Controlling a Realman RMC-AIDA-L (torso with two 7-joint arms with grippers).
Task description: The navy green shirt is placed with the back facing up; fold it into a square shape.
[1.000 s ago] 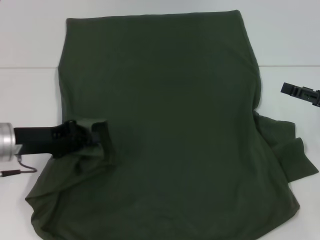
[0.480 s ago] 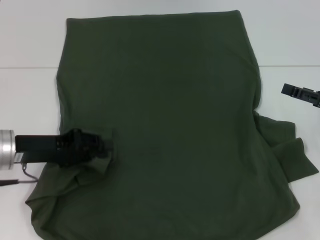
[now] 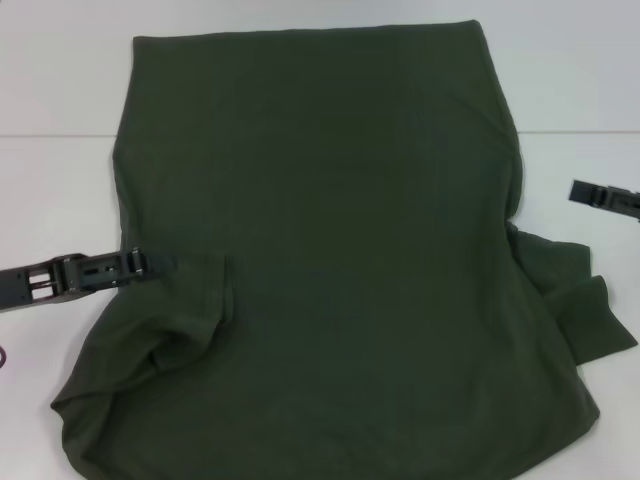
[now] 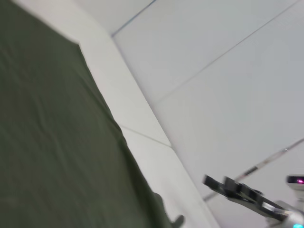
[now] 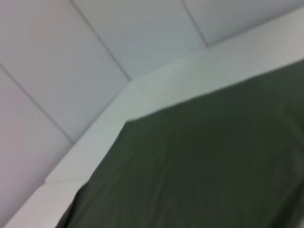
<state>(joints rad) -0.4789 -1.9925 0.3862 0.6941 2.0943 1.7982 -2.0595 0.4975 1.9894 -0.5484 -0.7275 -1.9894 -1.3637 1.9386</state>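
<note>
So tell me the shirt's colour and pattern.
The navy green shirt is plain dark olive green, no print; clearest in the head view.

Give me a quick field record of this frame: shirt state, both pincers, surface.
shirt: navy green shirt spread across the white table, not yet a square
left sleeve: folded in over the body
right sleeve: loose, sticking out on the table
left pincer: low at the shirt's left edge, beside the folded sleeve
right pincer: off the shirt, over the table to its right

Bright, even, nearly shadowless light; both wrist views are softly blurred.
</note>
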